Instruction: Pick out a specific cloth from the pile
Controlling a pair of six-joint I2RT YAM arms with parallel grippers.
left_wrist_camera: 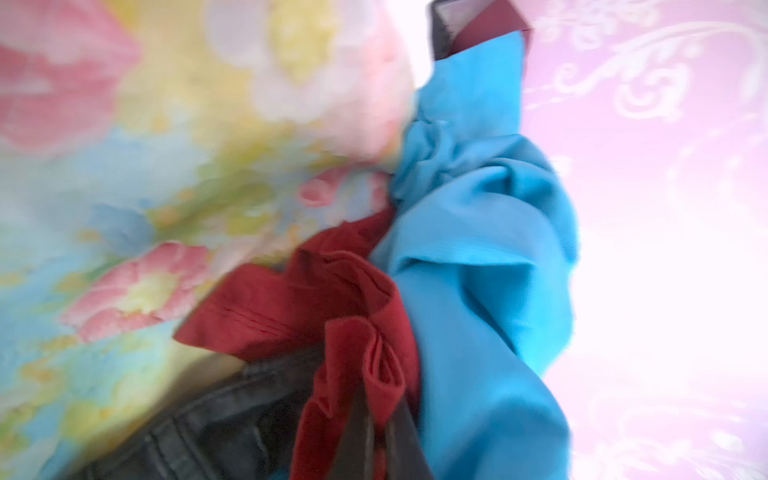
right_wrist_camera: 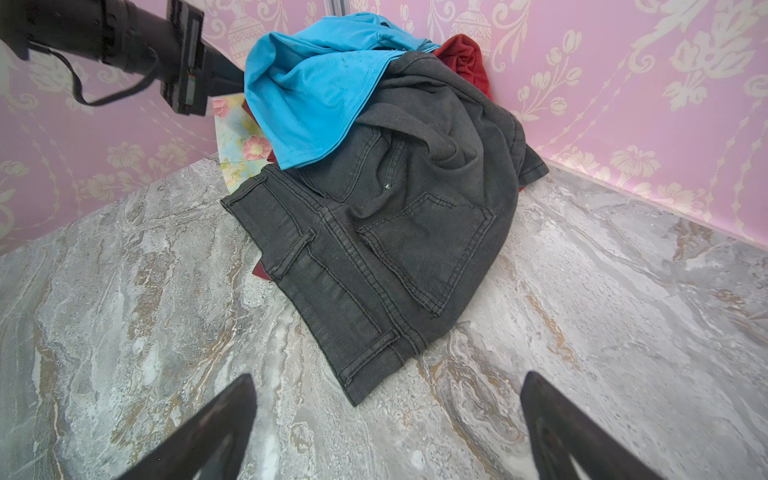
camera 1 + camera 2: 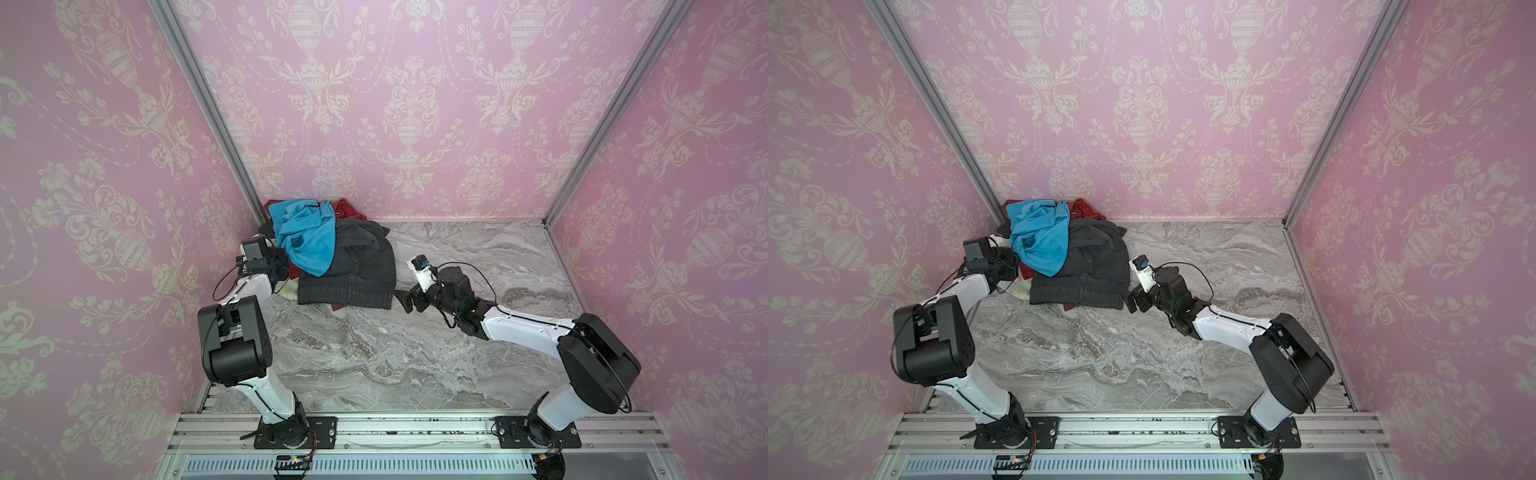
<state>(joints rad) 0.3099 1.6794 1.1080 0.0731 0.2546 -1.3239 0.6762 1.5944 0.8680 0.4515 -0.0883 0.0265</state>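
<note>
The pile [image 3: 332, 253] [image 3: 1067, 253] lies heaped in the back left corner. Its bright blue shirt [image 3: 307, 237] [image 2: 307, 91] sits on top of dark grey denim [image 3: 353, 274] [image 2: 395, 216]. The red cloth [image 1: 291, 307] pokes out from under the blue shirt [image 1: 478, 249], next to floral fabric [image 1: 145, 187]. My left gripper [image 3: 286, 266] [image 3: 1016, 268] [image 1: 380, 415] is at the pile's left side, shut on a fold of the cloth. More red fabric [image 3: 351, 210] [image 2: 465, 62] shows at the pile's back. My right gripper [image 3: 405, 301] [image 3: 1133, 301] [image 2: 386, 386] is open and holds nothing, just off the denim's front right corner.
A maroon corner [image 2: 262, 272] [image 3: 337, 306] peeks from under the denim's front edge. Pink patterned walls [image 3: 124, 208] close in on three sides, with metal posts [image 3: 216, 124] at the corners. The marble tabletop [image 3: 415, 353] stretches in front of and right of the pile.
</note>
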